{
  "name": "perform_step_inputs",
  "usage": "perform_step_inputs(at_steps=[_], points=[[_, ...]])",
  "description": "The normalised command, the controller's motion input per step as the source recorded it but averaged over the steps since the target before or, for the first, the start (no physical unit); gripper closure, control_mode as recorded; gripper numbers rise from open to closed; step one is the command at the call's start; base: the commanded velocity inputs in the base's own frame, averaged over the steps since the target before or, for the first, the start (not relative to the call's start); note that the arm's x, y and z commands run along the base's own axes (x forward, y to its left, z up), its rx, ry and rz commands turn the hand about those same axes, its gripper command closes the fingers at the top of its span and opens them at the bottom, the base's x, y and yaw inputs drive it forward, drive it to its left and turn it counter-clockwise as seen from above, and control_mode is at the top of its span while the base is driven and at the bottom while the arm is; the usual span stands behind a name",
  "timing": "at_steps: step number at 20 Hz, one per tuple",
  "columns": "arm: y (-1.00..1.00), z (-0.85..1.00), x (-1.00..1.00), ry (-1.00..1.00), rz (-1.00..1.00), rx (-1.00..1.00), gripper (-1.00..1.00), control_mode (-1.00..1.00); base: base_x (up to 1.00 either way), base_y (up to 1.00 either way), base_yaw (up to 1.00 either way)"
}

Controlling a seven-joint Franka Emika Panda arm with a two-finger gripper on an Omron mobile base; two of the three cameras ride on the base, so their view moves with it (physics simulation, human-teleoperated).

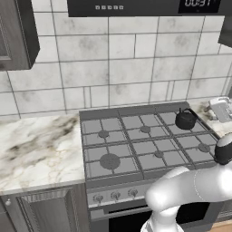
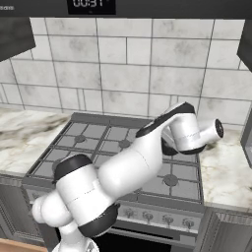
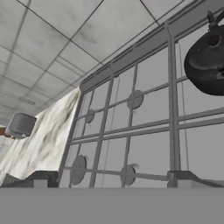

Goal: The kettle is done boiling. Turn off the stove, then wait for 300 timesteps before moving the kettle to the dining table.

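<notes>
Roughly, by item:
Surroundings: marble counter lies on both sides of the stove, with a pale tiled wall behind and a dark panel with a clock display overhead.
In the way: the white arm crosses the range in the right base view and covers the right rear burner.
Kettle: the kettle is small, squat, round and black, with a thin arched handle; it sits on the right rear burner.
Stove: grey, six burners under dark grates, knobs along the front.
Gripper: the gripper hangs above the right counter, fingers spread wide, grasping nothing.
</notes>
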Motion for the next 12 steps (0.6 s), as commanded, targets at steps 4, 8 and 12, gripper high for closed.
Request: perform_step_inputs(at_steps=[4, 8, 12], points=[[0.00, -0.14, 0.25, 0.00, 0.09, -0.03, -1.00, -1.00, 0.00, 0.00, 0.00], [0.00, -0.16, 0.11, 0.00, 0.08, -0.05, -1.00, -1.00, 0.00, 0.00, 0.00], [-0.01, -0.11, 0.10, 0.00, 0.05, -0.04, -1.00, -1.00, 0.00, 0.00, 0.00]])
